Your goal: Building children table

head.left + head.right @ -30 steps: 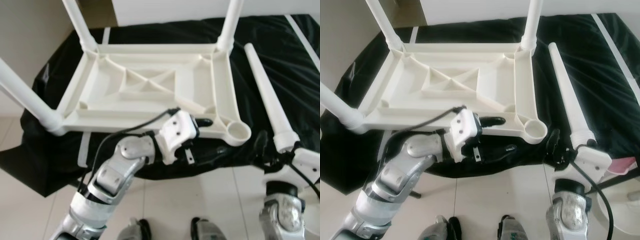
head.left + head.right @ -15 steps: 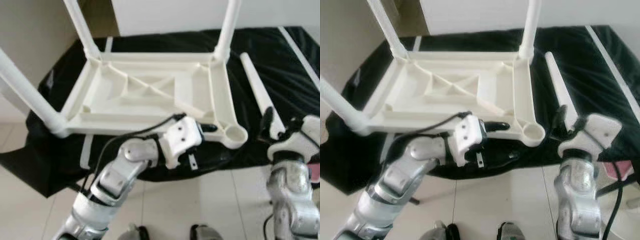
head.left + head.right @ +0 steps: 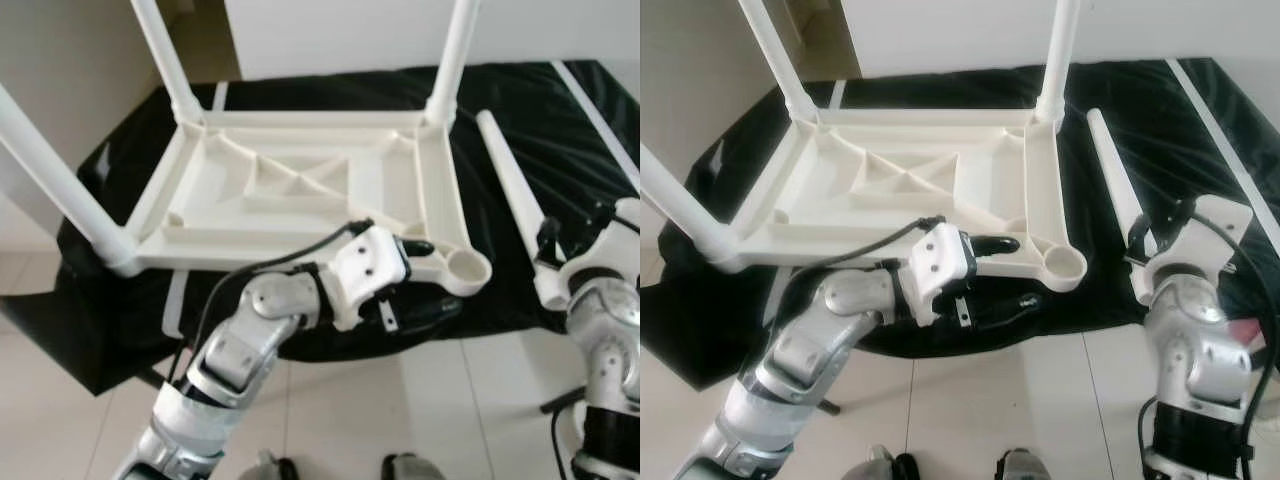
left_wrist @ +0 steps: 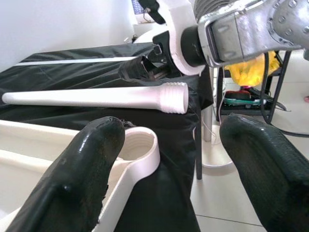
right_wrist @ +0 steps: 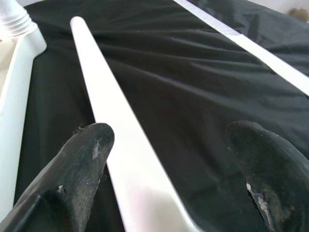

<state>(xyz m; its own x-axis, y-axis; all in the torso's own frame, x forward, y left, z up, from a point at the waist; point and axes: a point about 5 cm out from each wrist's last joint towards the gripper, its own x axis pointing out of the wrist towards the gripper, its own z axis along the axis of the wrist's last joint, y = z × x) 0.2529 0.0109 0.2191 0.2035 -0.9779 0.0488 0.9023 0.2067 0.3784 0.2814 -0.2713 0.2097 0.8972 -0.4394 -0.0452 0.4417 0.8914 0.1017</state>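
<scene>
Covering a raised surface, black cloth (image 3: pixel 330 90) with a white stripe, over pale floor tiles (image 3: pixel 470 410). Lying upside down on it, white tabletop (image 3: pixel 300 190), three legs standing up from its corners, near right socket (image 3: pixel 467 267) empty. Lying loose on the cloth just right of the tabletop, fourth leg (image 3: pixel 510 190), threaded end toward the robot. Reaching to the near edge beside the socket, left gripper (image 3: pixel 425 275), fingers spread wide, one above and one below the rim. Straddling the loose leg's near end, right gripper (image 5: pixel 169 164), fingers wide, not clamped.
</scene>
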